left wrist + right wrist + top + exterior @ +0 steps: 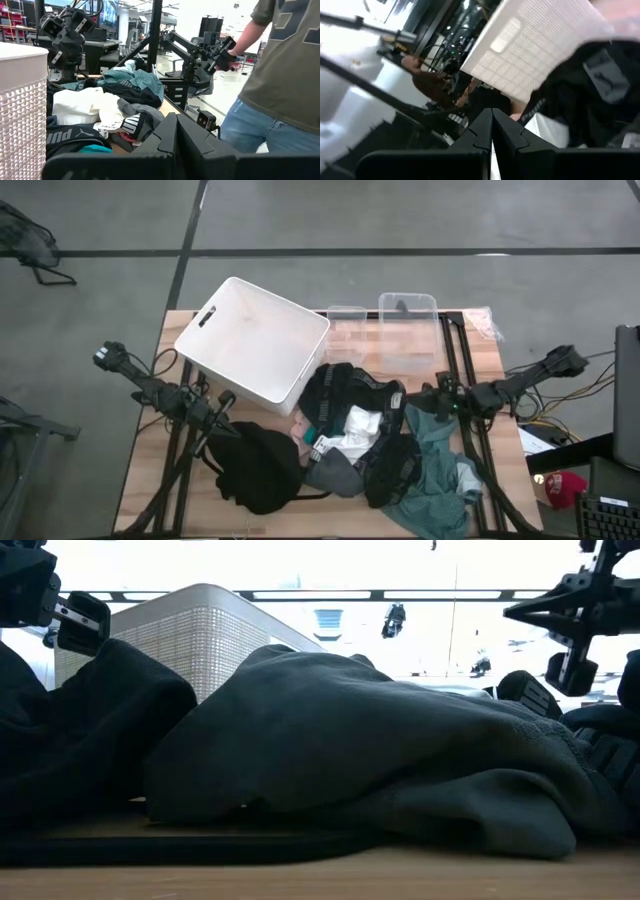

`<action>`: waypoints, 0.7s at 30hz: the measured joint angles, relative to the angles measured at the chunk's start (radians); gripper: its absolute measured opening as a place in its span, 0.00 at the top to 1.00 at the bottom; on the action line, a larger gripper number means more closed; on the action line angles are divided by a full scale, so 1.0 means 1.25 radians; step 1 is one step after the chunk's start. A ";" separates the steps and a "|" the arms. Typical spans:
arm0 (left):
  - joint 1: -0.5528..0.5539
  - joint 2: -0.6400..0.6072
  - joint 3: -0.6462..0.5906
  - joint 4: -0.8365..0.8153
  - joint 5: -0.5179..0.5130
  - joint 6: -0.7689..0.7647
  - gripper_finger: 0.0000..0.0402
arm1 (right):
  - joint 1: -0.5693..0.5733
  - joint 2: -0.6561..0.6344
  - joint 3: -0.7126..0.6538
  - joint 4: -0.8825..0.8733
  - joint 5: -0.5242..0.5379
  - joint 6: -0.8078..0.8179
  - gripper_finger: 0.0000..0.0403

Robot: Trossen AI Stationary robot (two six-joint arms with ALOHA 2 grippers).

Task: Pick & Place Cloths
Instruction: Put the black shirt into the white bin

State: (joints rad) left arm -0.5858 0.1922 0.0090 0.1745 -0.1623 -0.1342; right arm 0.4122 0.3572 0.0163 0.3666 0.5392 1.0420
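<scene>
Nothing looks placed yet: the cloths (pixel 350 445) lie heaped on the tabletop (pixel 140 480); both grippers, left (pixel 222 408) and right (pixel 428 402), are pressed together, empty.

The cloths (pixel 350 450) lie heaped before me: a black garment (pixel 255 468) crumpled at seven o'clock, a large teal-green one (pixel 435 480) spread at five o'clock, a white piece (pixel 352 430) bunched between them among black folds.

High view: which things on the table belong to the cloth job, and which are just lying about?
For the job:
teal-green cloth
black cloth
white cloth
black garments

Lying about:
white basket, upright
clear containers
</scene>
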 joint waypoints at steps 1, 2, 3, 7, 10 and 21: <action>0.000 0.000 0.000 0.000 0.000 0.000 0.96 | 0.000 0.011 0.002 0.002 0.000 0.025 0.98; 0.000 0.000 0.000 0.000 0.000 0.000 0.96 | 0.000 0.023 0.004 0.003 0.002 0.045 0.98; 0.000 0.000 0.000 0.000 0.000 0.000 0.96 | 0.000 0.033 0.005 0.005 0.003 0.059 0.98; 0.000 0.000 0.000 0.000 0.000 0.000 0.96 | 0.000 0.060 0.005 0.003 0.024 0.068 0.98; 0.000 0.000 0.000 0.000 0.000 0.000 0.96 | 0.000 0.077 0.005 0.003 0.055 0.067 0.98; 0.000 0.000 0.000 0.351 -0.137 -0.018 0.96 | 0.000 0.093 0.005 0.002 0.081 0.064 0.98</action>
State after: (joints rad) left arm -0.5858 0.1925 0.0090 0.6127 -0.3336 -0.1568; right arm 0.4118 0.4739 0.0223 0.3688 0.6407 1.1224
